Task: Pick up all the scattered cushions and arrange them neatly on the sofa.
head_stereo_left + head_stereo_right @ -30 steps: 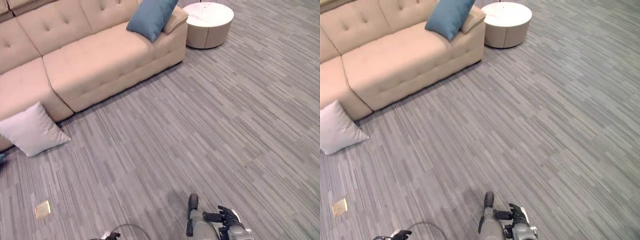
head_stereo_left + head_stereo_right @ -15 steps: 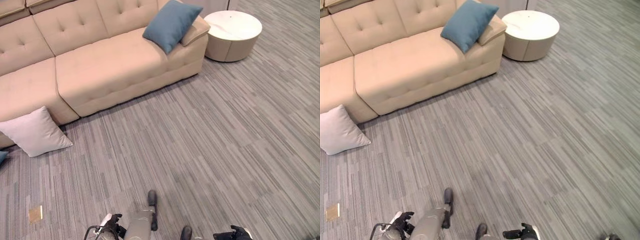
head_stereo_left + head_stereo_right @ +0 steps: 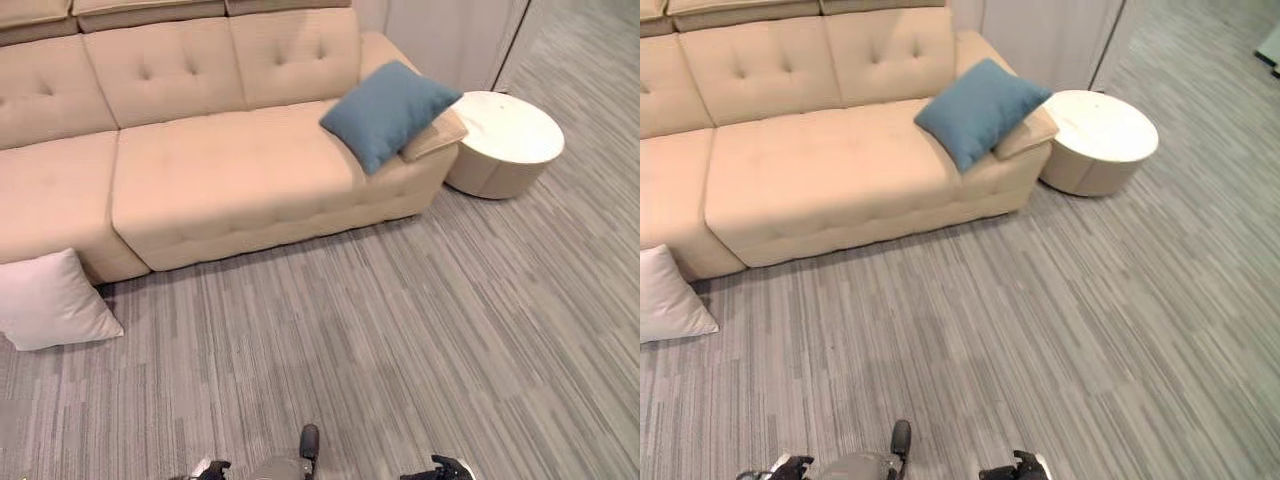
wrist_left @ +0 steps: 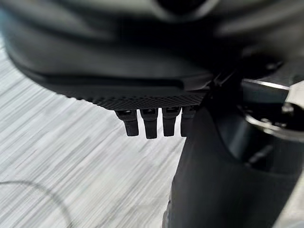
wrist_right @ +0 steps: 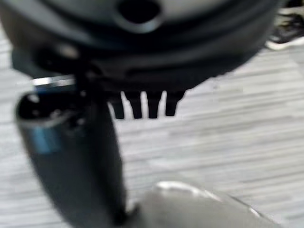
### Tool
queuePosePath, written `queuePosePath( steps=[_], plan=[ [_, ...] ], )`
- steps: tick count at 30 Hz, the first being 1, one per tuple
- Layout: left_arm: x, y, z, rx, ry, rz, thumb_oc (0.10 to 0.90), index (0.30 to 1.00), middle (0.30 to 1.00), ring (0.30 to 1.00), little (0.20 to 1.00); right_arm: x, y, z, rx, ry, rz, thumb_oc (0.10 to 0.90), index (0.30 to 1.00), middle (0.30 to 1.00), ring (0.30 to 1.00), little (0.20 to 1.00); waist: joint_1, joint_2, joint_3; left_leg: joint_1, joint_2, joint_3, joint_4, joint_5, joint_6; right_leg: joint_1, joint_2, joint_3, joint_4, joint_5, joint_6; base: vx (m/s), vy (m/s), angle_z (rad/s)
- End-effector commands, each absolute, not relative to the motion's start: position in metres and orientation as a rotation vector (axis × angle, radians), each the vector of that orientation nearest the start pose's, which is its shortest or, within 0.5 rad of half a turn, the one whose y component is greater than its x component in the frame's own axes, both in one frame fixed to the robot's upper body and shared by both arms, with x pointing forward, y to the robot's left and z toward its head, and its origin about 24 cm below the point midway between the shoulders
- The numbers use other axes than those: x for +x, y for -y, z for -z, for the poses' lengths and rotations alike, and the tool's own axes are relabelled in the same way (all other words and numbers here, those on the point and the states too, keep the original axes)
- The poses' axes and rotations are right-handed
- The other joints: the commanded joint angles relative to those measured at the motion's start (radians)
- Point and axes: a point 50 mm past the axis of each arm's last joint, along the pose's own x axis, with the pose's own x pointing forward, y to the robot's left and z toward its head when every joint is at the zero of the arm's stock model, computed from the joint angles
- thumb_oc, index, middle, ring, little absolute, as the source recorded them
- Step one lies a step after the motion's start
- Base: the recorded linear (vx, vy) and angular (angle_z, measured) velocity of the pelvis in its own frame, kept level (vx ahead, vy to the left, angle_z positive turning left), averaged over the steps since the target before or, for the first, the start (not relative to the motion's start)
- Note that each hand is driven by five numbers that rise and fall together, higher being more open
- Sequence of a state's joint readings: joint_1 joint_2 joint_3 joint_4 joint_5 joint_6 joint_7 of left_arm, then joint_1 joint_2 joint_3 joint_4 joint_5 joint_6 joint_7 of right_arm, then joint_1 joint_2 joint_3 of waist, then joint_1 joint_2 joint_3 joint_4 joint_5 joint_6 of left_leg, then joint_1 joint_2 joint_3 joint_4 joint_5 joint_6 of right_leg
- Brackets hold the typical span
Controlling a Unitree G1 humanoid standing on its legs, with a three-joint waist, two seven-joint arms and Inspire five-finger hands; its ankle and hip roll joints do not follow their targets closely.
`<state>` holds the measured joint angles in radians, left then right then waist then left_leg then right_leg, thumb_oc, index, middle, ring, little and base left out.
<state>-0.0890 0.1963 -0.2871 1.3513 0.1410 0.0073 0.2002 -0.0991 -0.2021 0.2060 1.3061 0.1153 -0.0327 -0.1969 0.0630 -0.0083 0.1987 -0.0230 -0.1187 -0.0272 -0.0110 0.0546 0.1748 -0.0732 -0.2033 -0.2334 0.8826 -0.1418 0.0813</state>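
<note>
A pale cushion lies on the grey striped carpet, leaning against the front of the beige sofa at its left section. A blue cushion already rests on the sofa, tilted against the armrest at the right end of the seat. Just beside that armrest stands a round white side table on the carpet.

The left robot hand hangs over bare carpet with its fingers straight in a row, holding nothing. The right robot hand likewise hangs over the carpet, fingers extended and slack, nothing in its grasp. Both show at the lower edge of the head views, well apart from either cushion.
</note>
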Motion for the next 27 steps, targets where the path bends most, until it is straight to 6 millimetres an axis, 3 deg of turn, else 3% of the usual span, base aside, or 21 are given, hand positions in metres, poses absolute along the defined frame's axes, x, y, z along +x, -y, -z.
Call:
queuePosePath(
  steps=[1,4,5,7,8,12,13,15,17,18,19,20,21,22,24,27],
  plan=[
    [0.121,-0.225,0.157,0.635,-1.151,0.002,0.800,0.900,0.900,0.900,0.900,0.109,0.232,0.158,-0.382,-1.173,0.191,0.800,0.900,0.900,0.900,0.900,-0.030,0.036,0.039,0.045,0.046,0.000,-0.008,-0.085,-0.094,-0.100,0.011,-0.074,-0.308,0.128,0.007,0.37,-0.151,0.42],
    [0.141,-0.216,0.151,0.639,-1.066,0.020,0.800,0.900,0.900,0.900,0.900,0.111,0.232,0.157,-0.350,-1.168,0.224,0.800,0.900,0.900,0.900,0.900,-0.080,0.021,0.057,0.135,0.034,-0.060,-0.031,-0.136,-0.124,-0.156,0.058,-0.006,-0.673,0.189,0.030,0.44,-0.212,0.76],
    [0.141,-0.216,0.151,0.639,-1.066,0.020,0.800,0.900,0.900,0.900,0.900,0.111,0.232,0.157,-0.350,-1.168,0.224,0.800,0.900,0.900,0.900,0.900,-0.081,0.021,0.057,0.134,0.034,-0.061,-0.031,-0.135,-0.124,-0.153,0.059,-0.008,-0.680,0.193,0.030,0.30,-0.129,0.91],
    [0.142,-0.214,0.151,0.634,-1.060,0.020,0.800,0.900,0.900,0.900,0.900,0.109,0.234,0.158,-0.307,-1.181,0.260,0.800,0.900,0.900,0.900,0.900,-0.104,0.018,0.063,0.177,0.040,-0.079,-0.044,-0.165,-0.147,-0.182,0.059,0.007,-0.844,0.253,0.065,0.42,-0.178,0.51],
    [0.135,-0.217,0.153,0.633,-1.088,0.013,0.800,0.900,0.900,0.900,0.900,0.105,0.235,0.158,-0.290,-1.193,0.274,0.800,0.900,0.900,0.900,0.900,-0.117,0.017,0.058,0.210,0.045,-0.082,-0.054,-0.187,-0.158,-0.213,0.057,-0.031,-0.909,0.280,0.083,0.43,-0.181,0.23],
    [0.114,-0.218,0.160,0.665,-1.168,0.059,0.800,0.900,0.900,0.900,0.900,0.094,0.241,0.160,-0.275,-1.220,0.296,0.800,0.900,0.900,0.900,0.900,-0.134,0.015,0.033,0.267,0.047,-0.100,-0.062,-0.234,-0.165,-0.181,0.064,-0.019,-0.904,0.296,0.078,0.48,-0.239,0.22],
    [0.094,-0.217,0.166,0.698,-1.228,0.112,0.800,0.900,0.900,0.900,0.900,0.089,0.244,0.160,-0.287,-1.233,0.296,0.800,0.900,0.900,0.900,0.900,-0.144,0.025,0.014,0.297,0.060,-0.101,-0.042,-0.271,-0.168,-0.179,0.069,0.009,-0.842,0.292,0.060,0.45,-0.241,0.28],
    [0.088,-0.215,0.167,0.707,-1.247,0.138,0.800,0.900,0.900,0.900,0.900,0.087,0.248,0.160,-0.295,-1.240,0.300,0.800,0.900,0.900,0.900,0.900,-0.145,0.037,0.009,0.297,0.071,-0.104,-0.016,-0.286,-0.174,-0.178,0.074,0.014,-0.818,0.279,0.052,0.42,-0.257,0.32],
    [0.078,-0.210,0.170,0.686,-1.274,0.171,0.800,0.900,0.900,0.900,0.900,0.087,0.255,0.158,-0.315,-1.244,0.301,0.800,0.900,0.900,0.900,0.900,-0.147,0.067,0.004,0.258,0.116,-0.068,0.151,-0.233,-0.216,-0.138,0.111,0.025,-0.759,0.203,0.008,0.41,-0.295,0.21],
    [0.077,-0.207,0.171,0.675,-1.272,0.180,0.800,0.900,0.900,0.900,0.900,0.090,0.257,0.157,-0.323,-1.236,0.295,0.800,0.900,0.900,0.900,0.900,-0.145,0.070,0.012,0.204,0.128,-0.048,0.268,-0.167,-0.235,-0.108,0.118,0.028,-0.760,0.180,-0.007,0.17,-0.148,0.02],
    [0.077,-0.207,0.171,0.675,-1.272,0.180,0.800,0.900,0.900,0.900,0.900,0.090,0.256,0.157,-0.322,-1.236,0.295,0.800,0.900,0.900,0.900,0.900,-0.147,0.066,0.009,0.199,0.124,-0.050,0.268,-0.164,-0.234,-0.111,0.114,0.027,-0.761,0.182,-0.006,0.13,-0.182,-0.08],
    [0.083,-0.207,0.170,0.678,-1.250,0.174,0.800,0.900,0.900,0.900,0.900,0.096,0.257,0.155,-0.328,-1.215,0.295,0.800,0.900,0.900,0.900,0.900,-0.145,0.059,0.024,0.118,0.146,-0.028,0.429,-0.071,-0.256,-0.086,0.115,0.030,-0.764,0.165,-0.025,0.18,-0.348,-0.15],
    [0.095,-0.210,0.166,0.666,-1.204,0.138,0.800,0.900,0.900,0.900,0.900,0.103,0.258,0.153,-0.323,-1.192,0.305,0.800,0.900,0.900,0.900,0.900,-0.124,0.027,0.047,0.006,0.193,0.042,0.642,-0.005,-0.228,-0.030,0.124,0.039,-0.778,0.138,-0.069,0.26,-0.471,0.09],
    [0.101,-0.211,0.164,0.656,-1.180,0.113,0.800,0.900,0.900,0.900,0.900,0.106,0.261,0.152,-0.333,-1.183,0.314,0.800,0.900,0.900,0.900,0.900,-0.110,0.013,0.056,-0.040,0.204,0.072,0.710,-0.016,-0.218,-0.005,0.128,0.038,-0.787,0.124,-0.082,0.29,-0.460,-0.03],
    [0.108,-0.210,0.162,0.648,-1.151,0.088,0.800,0.900,0.900,0.900,0.900,0.109,0.262,0.150,-0.343,-1.170,0.320,0.800,0.900,0.900,0.900,0.900,-0.099,0.010,0.063,-0.086,0.215,0.097,0.738,-0.038,-0.210,0.015,0.133,0.035,-0.789,0.108,-0.089,0.18,-0.193,-0.20],
    [0.128,-0.207,0.155,0.643,-1.052,0.037,0.800,0.900,0.900,0.900,0.900,0.116,0.267,0.146,-0.383,-1.131,0.340,0.800,0.900,0.900,0.900,0.900,-0.066,0.008,0.068,-0.183,0.197,0.141,0.589,-0.092,-0.196,0.091,0.146,0.028,-0.802,0.059,-0.087,0.35,-0.141,0.00]
  ],
)
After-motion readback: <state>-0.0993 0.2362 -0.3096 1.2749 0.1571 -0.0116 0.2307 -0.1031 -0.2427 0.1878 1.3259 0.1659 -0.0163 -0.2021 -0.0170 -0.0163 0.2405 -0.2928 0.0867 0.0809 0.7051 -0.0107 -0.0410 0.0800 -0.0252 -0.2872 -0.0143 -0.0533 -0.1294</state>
